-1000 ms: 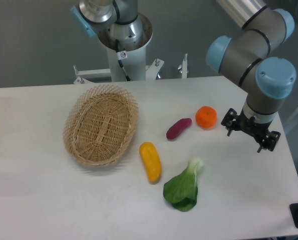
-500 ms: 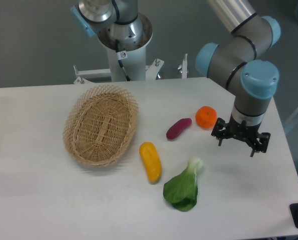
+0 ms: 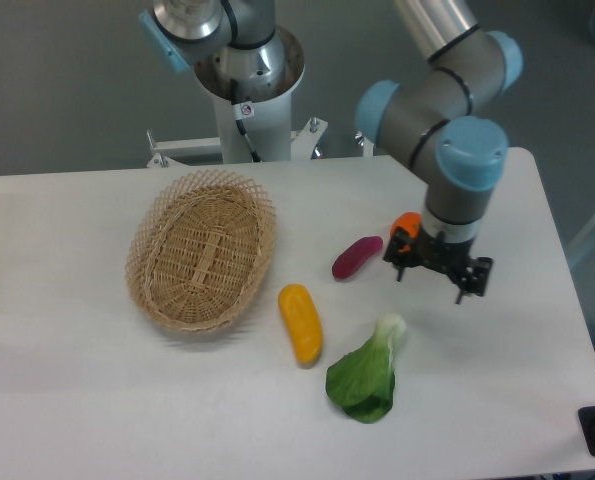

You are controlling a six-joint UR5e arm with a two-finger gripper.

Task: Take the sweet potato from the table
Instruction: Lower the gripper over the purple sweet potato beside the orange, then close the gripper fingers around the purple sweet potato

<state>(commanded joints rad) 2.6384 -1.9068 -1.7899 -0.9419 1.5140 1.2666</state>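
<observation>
The sweet potato (image 3: 357, 257) is a small dark purple-magenta oblong lying on the white table (image 3: 77, 400), right of centre. My gripper (image 3: 432, 280) hangs open and empty just to its right, above the table, with its fingers pointing down. The gripper and wrist cover part of the round orange fruit (image 3: 404, 222), of which much still shows.
A wicker basket (image 3: 202, 248) lies left of centre. A yellow-orange oblong vegetable (image 3: 300, 323) lies in front of the sweet potato. A green leafy vegetable (image 3: 367, 372) lies near the front. The arm's base (image 3: 247, 70) stands behind the table.
The gripper has moved left across the table, from the right edge to just right of the sweet potato, and now covers part of the orange fruit. Objects have not moved.
</observation>
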